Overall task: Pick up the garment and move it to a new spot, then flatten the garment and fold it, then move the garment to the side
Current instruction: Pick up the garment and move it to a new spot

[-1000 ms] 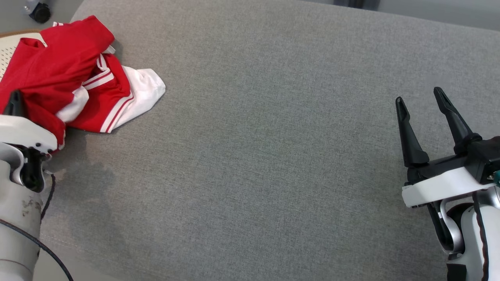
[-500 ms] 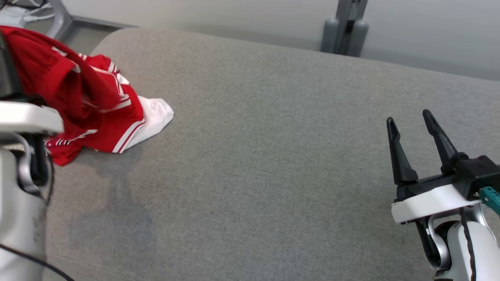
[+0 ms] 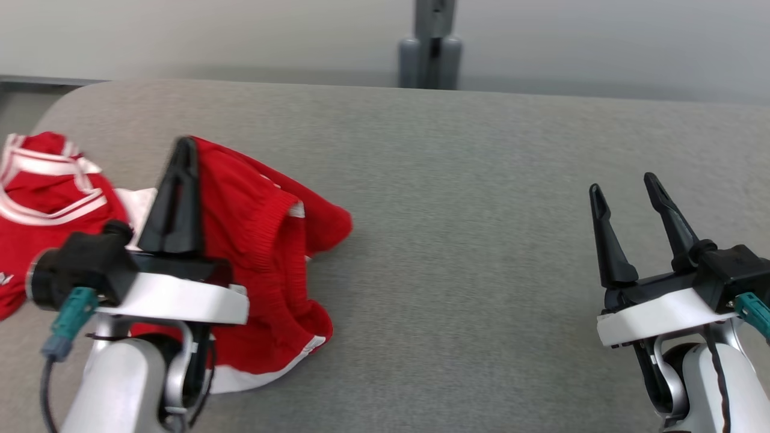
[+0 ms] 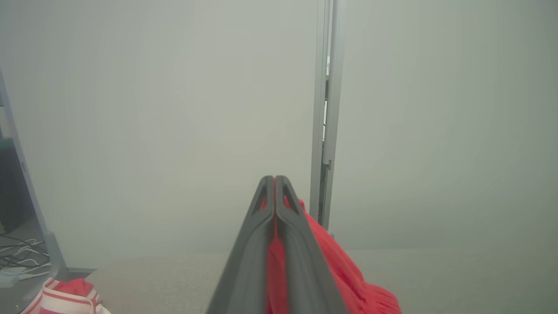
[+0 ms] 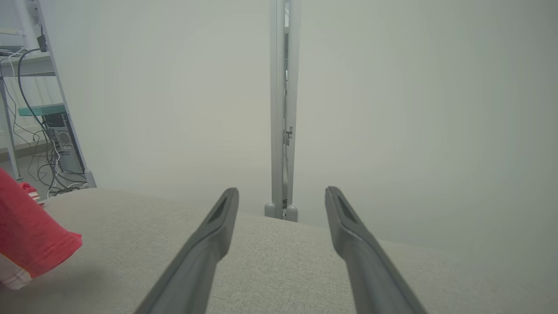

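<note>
Head view, left third of frame: red garment (image 3: 264, 240) with white trim, crumpled, partly lifted. Left gripper (image 3: 185, 144) stands in front of it, fingers pressed together and pointing to frame top, red cloth pinched between them. Left wrist view confirms this: both fingers of the left gripper (image 4: 273, 179) meet at the tip, a strip of red shows along the seam between them, and more of the garment (image 4: 344, 270) spills off to the lower right.

Garment has no clean outline. Its bulk hangs from the left gripper, left of centre. The gripped fold drapes from the fingertips down toward the bottom of the frame and ends in a white-banded hem at lower left-centre. A rounded red lobe points right. A separate white-striped red garment lies crumpled on the grey fabric surface (image 3: 469, 252) at far left.

Right gripper (image 3: 623, 184) sits at lower right, well apart from the garment, jaws spread wide with nothing between them, tips pointing to frame top. Right wrist view: right gripper (image 5: 282, 191) fingers splayed over the grey surface (image 5: 270, 261), with a corner of the garment (image 5: 30, 235) at the left edge.

Grey post (image 3: 430, 45) stands at top centre, against a pale wall.
</note>
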You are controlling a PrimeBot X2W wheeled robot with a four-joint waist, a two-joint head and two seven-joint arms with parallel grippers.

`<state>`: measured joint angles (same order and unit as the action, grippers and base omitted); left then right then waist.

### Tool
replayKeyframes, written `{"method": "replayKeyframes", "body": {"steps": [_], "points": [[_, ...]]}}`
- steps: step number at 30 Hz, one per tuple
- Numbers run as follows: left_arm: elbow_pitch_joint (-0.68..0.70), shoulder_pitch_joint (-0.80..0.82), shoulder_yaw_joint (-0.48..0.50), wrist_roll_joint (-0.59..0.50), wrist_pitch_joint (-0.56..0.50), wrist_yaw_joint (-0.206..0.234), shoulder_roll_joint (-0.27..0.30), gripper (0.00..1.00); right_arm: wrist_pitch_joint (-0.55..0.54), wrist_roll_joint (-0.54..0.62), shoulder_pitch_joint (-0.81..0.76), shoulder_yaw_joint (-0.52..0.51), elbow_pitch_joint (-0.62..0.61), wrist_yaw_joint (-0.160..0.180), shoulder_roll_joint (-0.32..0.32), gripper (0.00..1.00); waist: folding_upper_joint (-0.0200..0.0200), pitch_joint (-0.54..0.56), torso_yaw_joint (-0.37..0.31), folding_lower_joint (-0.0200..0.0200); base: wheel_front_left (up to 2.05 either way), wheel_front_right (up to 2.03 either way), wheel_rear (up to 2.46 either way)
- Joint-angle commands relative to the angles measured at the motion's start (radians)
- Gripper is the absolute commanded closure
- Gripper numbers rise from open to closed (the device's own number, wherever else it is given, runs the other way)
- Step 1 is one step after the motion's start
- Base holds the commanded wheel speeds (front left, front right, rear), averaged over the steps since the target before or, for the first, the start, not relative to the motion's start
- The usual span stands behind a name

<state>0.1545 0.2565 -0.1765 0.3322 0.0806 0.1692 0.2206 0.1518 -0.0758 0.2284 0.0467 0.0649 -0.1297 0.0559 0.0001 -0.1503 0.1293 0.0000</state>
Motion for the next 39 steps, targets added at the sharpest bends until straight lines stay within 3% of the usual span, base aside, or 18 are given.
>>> {"method": "replayKeyframes", "body": {"steps": [1, 7, 16, 24, 31, 32, 39], "points": [[0.004, -0.008, -0.024, -0.004, -0.022, -0.005, -0.004, 1.0, 0.013, -0.01, 0.007, -0.006, 0.002, -0.002, 0.0, 0.0, -0.0001, -0.027, -0.072, 0.0, 0.0, 0.0, 0.0], [-0.062, 0.051, -0.108, -0.003, -0.067, -0.042, -0.036, 1.0, 0.038, -0.027, 0.024, 0.0, 0.023, -0.002, -0.002, 0.0, -0.0001, -0.062, -0.204, 0.0, 0.0, 0.0, 0.0], [-0.207, 0.226, -0.251, -0.014, -0.108, -0.134, -0.106, 1.0, 0.082, -0.093, 0.046, 0.015, 0.066, -0.002, -0.004, 0.0, -0.0001, -0.134, -0.419, 0.0, 0.0, 0.0, 0.0], [-0.33, 0.343, -0.297, 0.014, -0.111, -0.17, -0.144, 1.0, 0.107, -0.131, 0.058, 0.029, 0.095, -0.002, -0.004, 0.0, -0.0001, -0.187, -0.496, 0.0, 0.0, 0.0, 0.0], [-0.502, 0.439, -0.304, 0.083, -0.061, -0.189, -0.162, 1.0, 0.115, -0.147, 0.074, 0.044, 0.117, -0.002, -0.004, 0.0, -0.0001, -0.205, -0.512, 0.0, 0.0, 0.0, 0.0], [-0.55, 0.458, -0.306, 0.098, -0.035, -0.187, -0.165, 0.0, 0.116, -0.153, 0.077, 0.048, 0.125, -0.002, -0.004, 0.0, -0.0001, -0.202, -0.508, 0.0, 0.0, 0.0, 0.0], [-0.625, 0.469, -0.328, 0.135, 0.05, -0.186, -0.169, 0.0, 0.117, -0.146, 0.079, 0.042, 0.132, -0.002, -0.003, 0.0, -0.0001, -0.168, -0.459, 0.0, 0.0, 0.0, 0.0]]}}
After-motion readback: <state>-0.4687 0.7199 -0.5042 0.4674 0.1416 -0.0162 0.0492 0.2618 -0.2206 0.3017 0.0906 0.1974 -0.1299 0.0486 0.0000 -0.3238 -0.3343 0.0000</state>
